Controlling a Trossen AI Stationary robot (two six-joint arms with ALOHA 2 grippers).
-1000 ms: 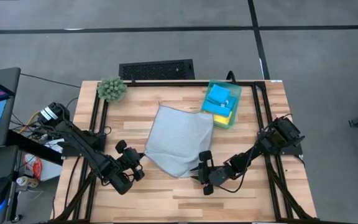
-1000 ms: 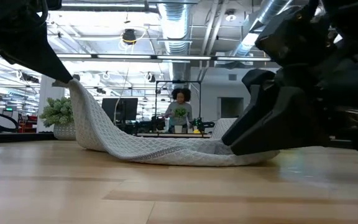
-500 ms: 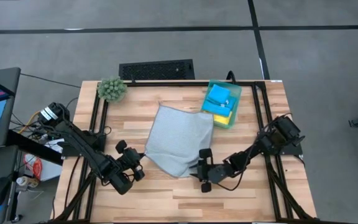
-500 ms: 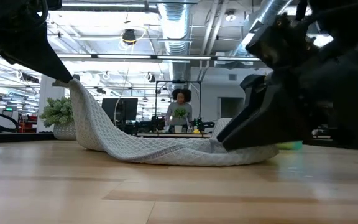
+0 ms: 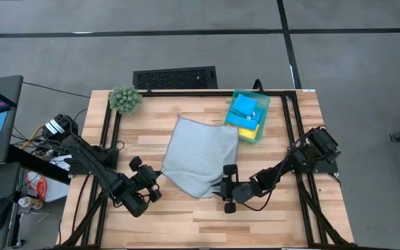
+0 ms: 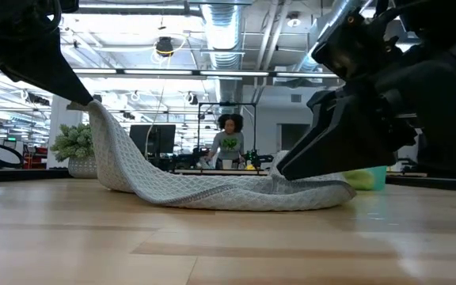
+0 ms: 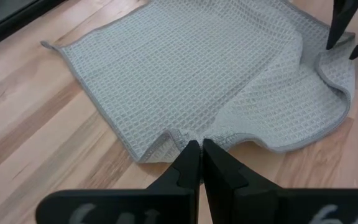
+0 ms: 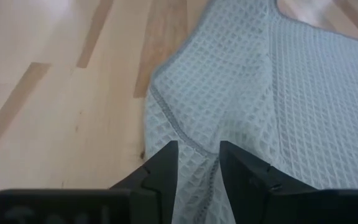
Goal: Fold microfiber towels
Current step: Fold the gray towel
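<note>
From the high view, the pale grey towel [image 5: 198, 161] lies spread across the middle of the wooden table [image 5: 283, 215], and I have my left gripper [image 5: 156, 182] at its lower-left corner and my right gripper [image 5: 226, 189] at its lower-right edge; the blue and yellow towels [image 5: 246, 115] sit folded in the green bin [image 5: 261, 101] at upper right, next to nothing I need just now. In the low view, the grey towel [image 6: 212, 188] drapes limply from a raised corner at upper left down to the table, which tells me it is light, soft and without any stiffness, so it will sag wherever I am not holding it. In the left wrist view, my left gripper [image 7: 198, 155] is clamped tight on the hem of the towel [image 7: 204, 68], the fabric puckering at the pinch (a good sign the waffle weave grips well and should not slip). In the right wrist view, my right gripper [image 8: 197, 163] straddles the towel's [image 8: 247, 87] stitched edge with fingers [image 8: 164, 163] still apart, not yet pinching; I judge the hem near the corner the best hold.
</note>
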